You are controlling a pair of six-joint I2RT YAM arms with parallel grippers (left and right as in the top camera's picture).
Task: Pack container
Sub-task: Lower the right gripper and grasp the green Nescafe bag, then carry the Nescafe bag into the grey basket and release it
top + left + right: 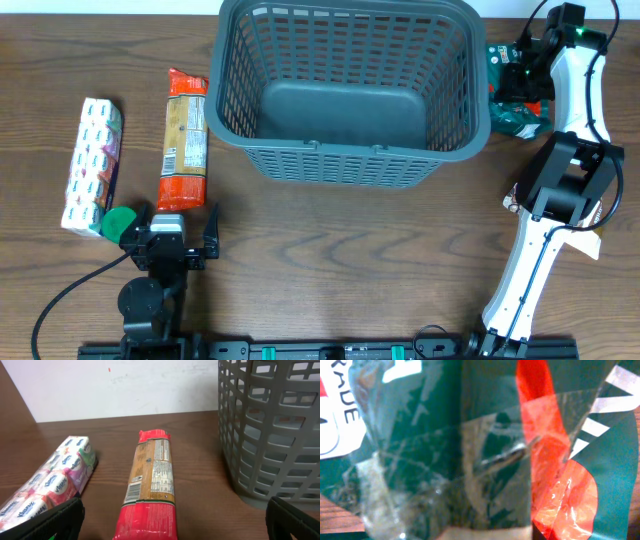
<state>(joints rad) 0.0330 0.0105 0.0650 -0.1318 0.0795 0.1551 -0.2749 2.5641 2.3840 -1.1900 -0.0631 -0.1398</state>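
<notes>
The container (345, 158) is a large dark grey slotted basket at the back centre, and it holds nothing; its side wall shows in the left wrist view (270, 435). A long red and orange snack packet (185, 135) lies left of it, also seen in the left wrist view (150, 480). My left gripper (181, 226) is open and empty just short of that packet's near end (175, 527). My right gripper (522, 72) is down on a green and red packet (518, 118) right of the basket. That packet fills the right wrist view (470, 435) and hides the fingers.
A white pack of pocket tissues (92, 165) lies at the far left, beside the long packet (55, 482). The right arm's white links (545, 230) stretch along the table's right side. A pale wall stands behind the table.
</notes>
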